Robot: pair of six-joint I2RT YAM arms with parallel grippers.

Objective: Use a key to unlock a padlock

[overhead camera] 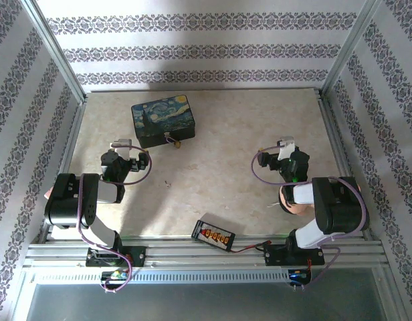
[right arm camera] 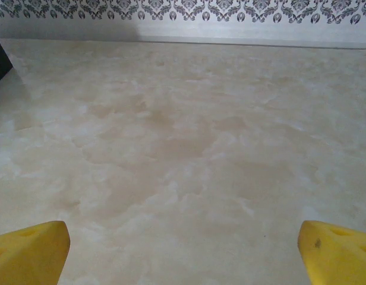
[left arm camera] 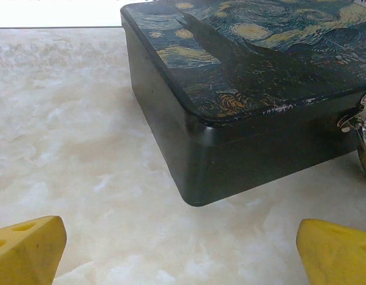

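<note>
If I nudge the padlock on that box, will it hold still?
Probably not: the padlock is looped by a thin shackle to the box front latch, so it likely swings. It looks tiny and smooth, so a grip may slip.

I see a pale marbled worktop (overhead camera: 226,154). A dark blue painted box (overhead camera: 163,122) sits at its far left, with a small brass padlock (overhead camera: 174,141) at the box's front edge. A tiny key (overhead camera: 167,180) lies near mid-worktop, well apart. A black strip with orange plugs (overhead camera: 213,234) lies at the near edge.
</note>
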